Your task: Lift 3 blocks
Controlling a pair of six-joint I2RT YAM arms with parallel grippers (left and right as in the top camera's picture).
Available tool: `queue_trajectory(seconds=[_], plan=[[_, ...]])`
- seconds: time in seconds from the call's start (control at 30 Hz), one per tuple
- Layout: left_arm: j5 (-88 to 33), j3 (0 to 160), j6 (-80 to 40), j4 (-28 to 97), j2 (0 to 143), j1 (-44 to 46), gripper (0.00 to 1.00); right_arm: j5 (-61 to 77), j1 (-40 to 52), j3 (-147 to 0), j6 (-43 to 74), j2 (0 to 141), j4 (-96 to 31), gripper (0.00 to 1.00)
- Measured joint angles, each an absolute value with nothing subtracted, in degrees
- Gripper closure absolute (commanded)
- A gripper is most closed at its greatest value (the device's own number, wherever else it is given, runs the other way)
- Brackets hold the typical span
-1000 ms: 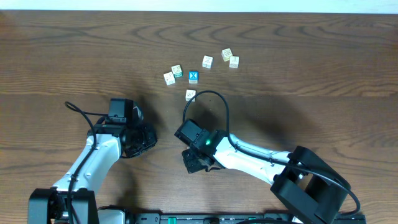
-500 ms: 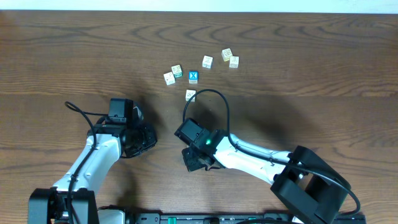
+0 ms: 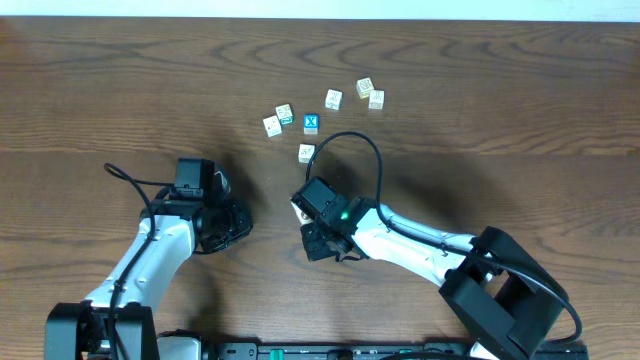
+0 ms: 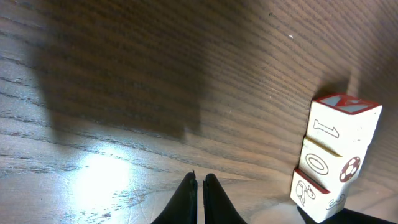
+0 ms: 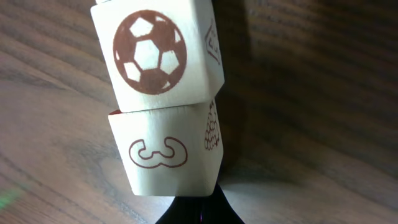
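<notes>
3 blocks point(image 4: 329, 163) being seen side by side in a row, apparently resting on worktop point(image 4: 124, 93); right end effector point(image 5: 198, 213) closed at end of row, gripping nothing; left end effector point(image 4: 200, 182) closed, empty; lift being judged outstanding.

lol the top edge clips the soccer-ball block point(image 5: 155, 53), and the right fingers point(image 5: 189, 216) just below the mustache block point(image 5: 165, 152) are mostly cut off

Table point(image 4: 124, 93): dark wood-grain surface, smooth, with a soft sheen at lower left. Three blocks point(image 4: 333, 158): pale cream wood, matt faces, printed line markings. Left gripper point(image 4: 200, 182): black, matt.
</notes>
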State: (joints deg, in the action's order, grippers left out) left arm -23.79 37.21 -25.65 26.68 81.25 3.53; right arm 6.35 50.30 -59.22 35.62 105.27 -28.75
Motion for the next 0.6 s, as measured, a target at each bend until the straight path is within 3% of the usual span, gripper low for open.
queue_trajectory(seconds=[0.6], plan=[[-23.79,37.21,-25.26,26.68,81.25,3.53,0.93,5.19,48.18,-59.18,35.62,105.60,-25.85,0.99]])
